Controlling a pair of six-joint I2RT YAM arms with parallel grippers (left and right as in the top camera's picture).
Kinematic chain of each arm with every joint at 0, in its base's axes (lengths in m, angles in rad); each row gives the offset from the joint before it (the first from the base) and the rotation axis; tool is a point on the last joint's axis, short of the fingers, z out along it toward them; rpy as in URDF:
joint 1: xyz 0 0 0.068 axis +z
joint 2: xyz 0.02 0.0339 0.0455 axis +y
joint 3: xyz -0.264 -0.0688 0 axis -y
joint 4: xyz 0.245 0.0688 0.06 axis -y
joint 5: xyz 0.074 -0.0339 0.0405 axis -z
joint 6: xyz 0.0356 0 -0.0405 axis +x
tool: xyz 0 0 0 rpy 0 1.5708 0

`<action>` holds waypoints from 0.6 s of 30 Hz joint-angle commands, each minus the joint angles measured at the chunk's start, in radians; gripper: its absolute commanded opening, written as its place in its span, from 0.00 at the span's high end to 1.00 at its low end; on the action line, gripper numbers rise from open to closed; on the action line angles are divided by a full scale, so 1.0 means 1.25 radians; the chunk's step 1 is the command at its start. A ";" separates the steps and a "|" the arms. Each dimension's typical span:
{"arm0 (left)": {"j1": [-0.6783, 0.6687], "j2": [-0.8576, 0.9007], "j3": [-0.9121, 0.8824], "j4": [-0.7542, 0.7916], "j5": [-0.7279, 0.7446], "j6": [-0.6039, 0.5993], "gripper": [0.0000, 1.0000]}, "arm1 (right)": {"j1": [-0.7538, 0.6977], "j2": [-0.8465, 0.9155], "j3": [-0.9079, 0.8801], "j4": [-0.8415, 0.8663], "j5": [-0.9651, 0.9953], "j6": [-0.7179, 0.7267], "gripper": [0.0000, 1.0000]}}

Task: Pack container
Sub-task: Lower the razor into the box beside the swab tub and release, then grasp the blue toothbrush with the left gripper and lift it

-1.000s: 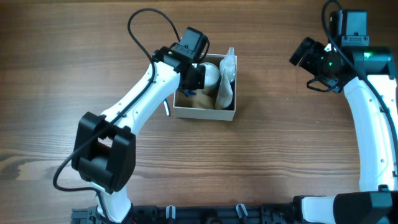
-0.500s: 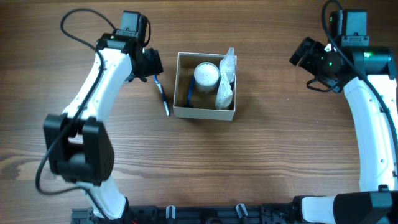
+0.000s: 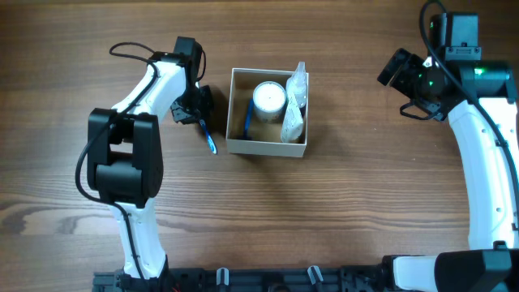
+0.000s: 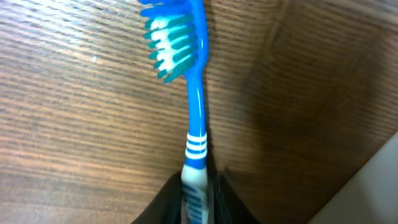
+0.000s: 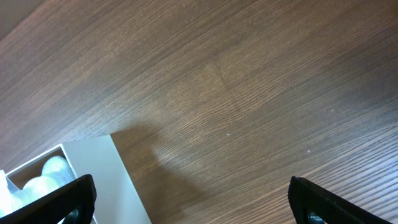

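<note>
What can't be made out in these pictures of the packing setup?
Left wrist view: the end of the toothbrush, covered by the left gripper and cut by the bottom edge.
Overhead view: the blue item inside the container, too small to identify.
Right wrist view: most of the container, cut off at the lower left; the right gripper finger bases, below the edge.

**Layout: container mid-table, brush to its left**

Container point(image 3: 266, 148) sits on table point(image 3: 340, 203), centre, toward far edge. Inside: jar point(image 3: 269, 98) at back-middle, pouch point(image 3: 295, 107) along rt wall, thin stick point(image 3: 247, 123) along left wall. Toothbrush point(image 3: 208, 138) just left of container, not touching it. Handle end nearer robot, bristle end beyond fingers of left gripper point(image 3: 199, 112). Right gripper point(image 3: 392, 71) well to the rt of container, over table.
</note>
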 commanded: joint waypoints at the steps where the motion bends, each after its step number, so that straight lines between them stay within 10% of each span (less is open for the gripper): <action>1: -0.002 -0.133 0.005 -0.017 0.003 -0.002 0.86 | 0.001 0.011 -0.005 0.000 -0.007 0.011 0.00; 6: -0.086 -0.397 0.005 -0.033 -0.061 0.002 0.96 | 0.001 0.011 -0.005 0.000 -0.007 0.011 0.00; 12: -0.105 -0.310 -0.001 -0.047 -0.170 -0.051 0.60 | 0.001 0.011 -0.005 0.000 -0.007 0.011 0.00; 18: -0.049 -0.129 -0.001 -0.029 -0.111 -0.087 0.50 | 0.001 0.011 -0.005 0.000 -0.007 0.012 0.00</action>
